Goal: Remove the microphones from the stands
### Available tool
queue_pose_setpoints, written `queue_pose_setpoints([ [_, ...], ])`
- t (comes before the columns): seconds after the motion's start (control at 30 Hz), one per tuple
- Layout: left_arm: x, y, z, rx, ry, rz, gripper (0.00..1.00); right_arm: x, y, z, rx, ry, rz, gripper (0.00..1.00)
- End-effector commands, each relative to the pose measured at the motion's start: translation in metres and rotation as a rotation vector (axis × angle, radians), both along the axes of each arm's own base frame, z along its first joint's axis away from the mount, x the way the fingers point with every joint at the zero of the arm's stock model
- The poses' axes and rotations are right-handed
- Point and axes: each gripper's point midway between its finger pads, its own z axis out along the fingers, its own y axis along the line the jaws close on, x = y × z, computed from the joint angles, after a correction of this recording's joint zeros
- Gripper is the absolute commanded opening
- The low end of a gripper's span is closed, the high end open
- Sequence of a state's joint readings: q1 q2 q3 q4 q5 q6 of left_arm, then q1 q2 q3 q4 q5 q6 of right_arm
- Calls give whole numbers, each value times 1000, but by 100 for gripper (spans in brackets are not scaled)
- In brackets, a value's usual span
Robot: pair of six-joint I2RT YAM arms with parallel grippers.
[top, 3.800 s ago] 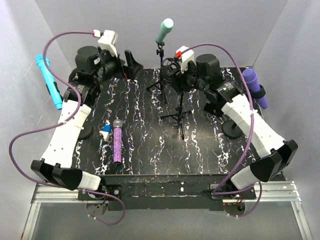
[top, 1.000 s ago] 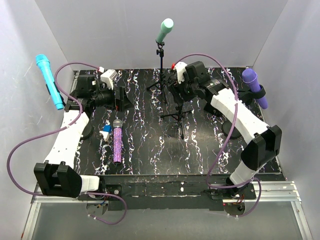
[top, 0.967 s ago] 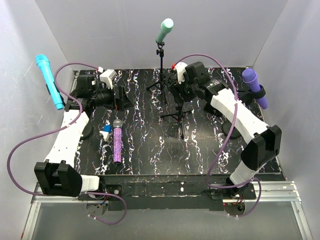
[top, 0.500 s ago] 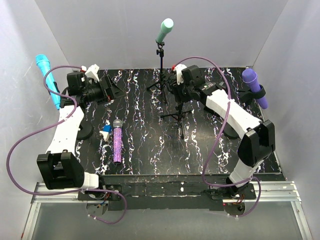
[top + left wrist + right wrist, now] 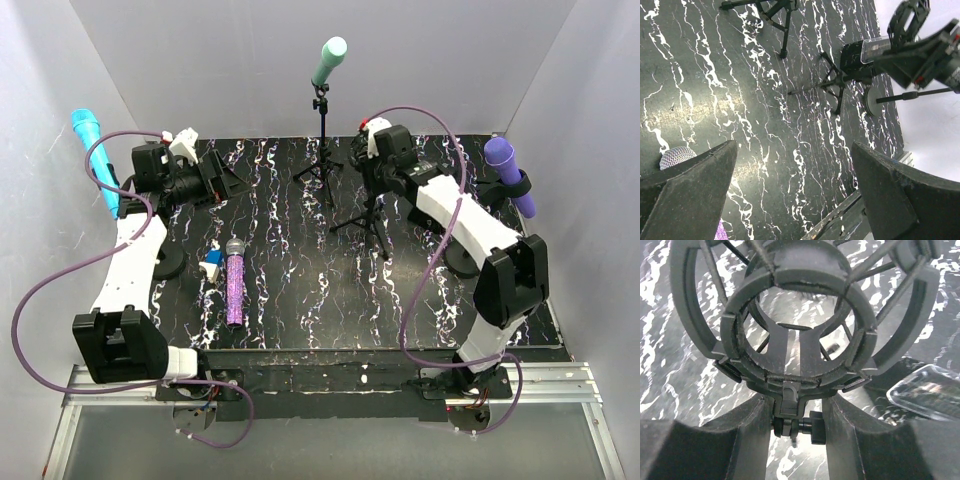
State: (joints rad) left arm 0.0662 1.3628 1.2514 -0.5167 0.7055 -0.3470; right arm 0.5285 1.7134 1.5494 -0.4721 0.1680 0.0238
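A purple glitter microphone (image 5: 233, 283) lies flat on the black table, its mesh head showing in the left wrist view (image 5: 676, 155). A small tripod stand (image 5: 370, 215) carries an empty shock mount ring (image 5: 796, 325). My right gripper (image 5: 376, 172) is shut on the stand's swivel joint (image 5: 792, 422) just under the ring. My left gripper (image 5: 222, 180) is open and empty above the table's back left; its fingers (image 5: 700, 175) stand wide apart, and the tripod stand (image 5: 839, 82) lies ahead of them.
A teal microphone (image 5: 328, 60) stands on a tall tripod at the back centre. A cyan microphone (image 5: 96, 160) is clipped at the left wall, a purple one (image 5: 510, 176) at the right. A small blue-and-white block (image 5: 210, 268) lies beside the glitter microphone.
My right gripper has shifted right with the small tripod stand, whose legs slid to the right. My left arm has come down closer to the table.
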Motion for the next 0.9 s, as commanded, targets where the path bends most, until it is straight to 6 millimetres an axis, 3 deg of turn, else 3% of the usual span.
queue_pose_setpoints([
  [0.0,-12,-5,24,-6,-72,-41,98,64,-33,48,10,-207,-166,14],
  [0.07,-13,-6,26,-9,-79,-51,98,84,-40,61,29,-249,-197,14],
  [0.23,-15,-7,26,5,-87,-72,98,123,-46,63,56,-264,-215,15],
  [0.33,-15,-6,29,19,-104,-82,98,128,-39,64,77,-237,-174,42],
  [0.47,-16,-7,41,46,-168,-118,98,114,-37,84,116,-241,-151,70],
  [0.6,-10,-7,63,69,-253,-144,98,92,-41,121,163,-276,-137,74],
  [0.7,2,-11,85,64,-305,-184,98,71,-22,149,255,-294,-3,75],
  [0.77,13,-12,87,54,-299,-198,98,63,-12,169,321,-336,65,75],
  [0.87,26,-12,88,50,-300,-201,98,49,5,219,450,-487,173,77],
])
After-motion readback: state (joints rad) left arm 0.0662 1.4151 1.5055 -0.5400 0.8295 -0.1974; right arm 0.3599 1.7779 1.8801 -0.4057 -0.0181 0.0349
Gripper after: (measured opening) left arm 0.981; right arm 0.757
